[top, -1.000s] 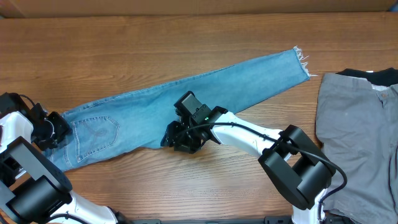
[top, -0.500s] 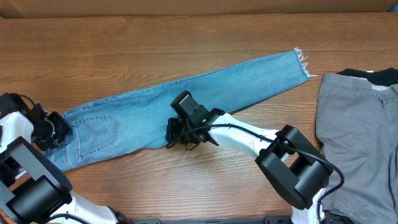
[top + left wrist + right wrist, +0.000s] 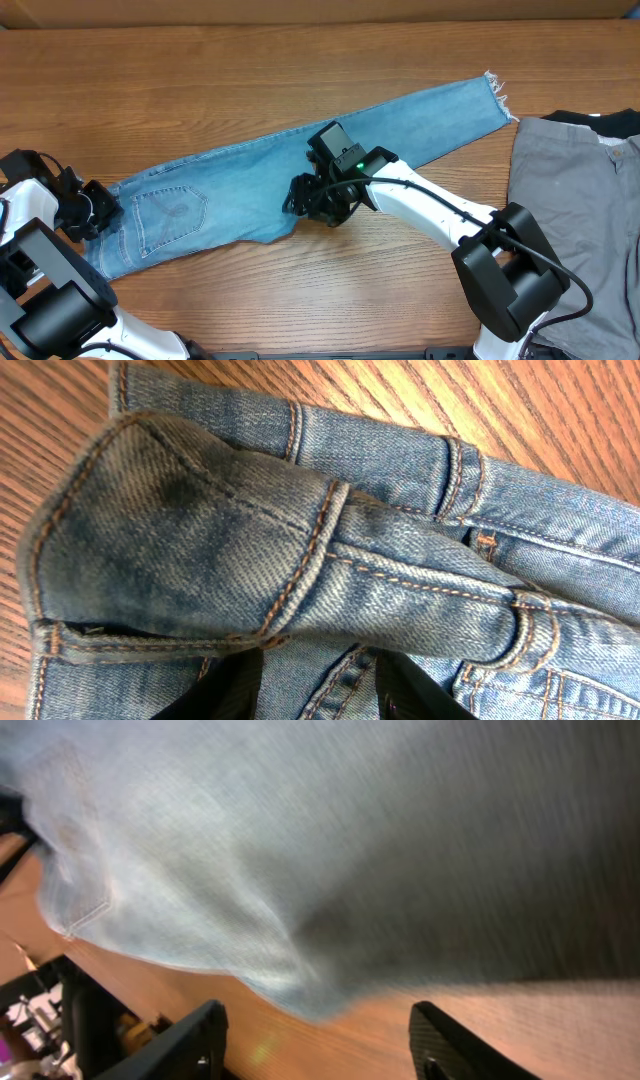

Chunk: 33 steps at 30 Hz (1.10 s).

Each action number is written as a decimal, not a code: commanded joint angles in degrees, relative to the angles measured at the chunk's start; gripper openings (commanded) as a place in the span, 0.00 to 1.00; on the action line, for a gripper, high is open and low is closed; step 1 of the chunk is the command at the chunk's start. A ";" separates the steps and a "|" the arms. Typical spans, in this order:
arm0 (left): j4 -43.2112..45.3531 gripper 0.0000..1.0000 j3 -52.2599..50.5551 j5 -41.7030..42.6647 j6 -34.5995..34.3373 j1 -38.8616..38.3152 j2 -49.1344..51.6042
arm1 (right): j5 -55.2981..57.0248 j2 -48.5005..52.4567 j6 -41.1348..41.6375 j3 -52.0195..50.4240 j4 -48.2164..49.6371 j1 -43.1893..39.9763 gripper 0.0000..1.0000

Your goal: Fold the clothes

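The clothes, light blue jeans, lie stretched slantwise across the wooden table, waist at the lower left, frayed hem at the upper right, a stitched back pocket facing up. My left gripper is at the waist end. In the left wrist view the bunched waistband fills the frame and denim sits between the two black fingers, so the left gripper is shut on it. My right gripper hovers at the jeans' lower edge mid-leg. The right gripper is open over bare wood, the blurred denim just beyond its tips.
A grey garment lies at the right edge of the table, with a black one showing behind it. Bare wood runs along the far side behind the jeans.
The jeans have slid to the right, hem end moving up and right. The right gripper moved right with them, and the left gripper shifted slightly right with the waist.
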 commanded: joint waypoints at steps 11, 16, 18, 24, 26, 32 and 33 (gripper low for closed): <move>0.61 0.43 -0.20 -1.25 -0.61 0.22 0.59 | 2.16 -1.29 16.90 -6.93 11.76 10.03 0.40; 0.57 0.44 -0.20 -1.18 -0.63 0.22 0.59 | 4.11 2.12 20.85 -7.10 19.61 10.03 0.53; 0.59 0.44 -0.20 -1.07 -0.63 0.22 0.59 | 2.34 5.09 23.08 -7.10 21.24 10.03 0.52; 0.42 0.45 -0.20 -1.07 -0.61 0.22 0.59 | -0.07 7.61 23.78 -7.10 22.67 10.03 0.44; 0.46 0.45 -0.20 -1.09 -0.61 0.22 0.59 | 0.20 7.61 23.74 -7.10 23.08 10.03 0.46; 0.39 0.45 -0.20 -1.09 -0.61 0.22 0.57 | -1.49 7.19 18.32 -6.75 23.54 7.80 0.06; 0.39 0.46 -0.20 -1.09 -0.61 0.22 0.59 | -2.78 6.58 16.96 -6.60 21.73 6.91 0.04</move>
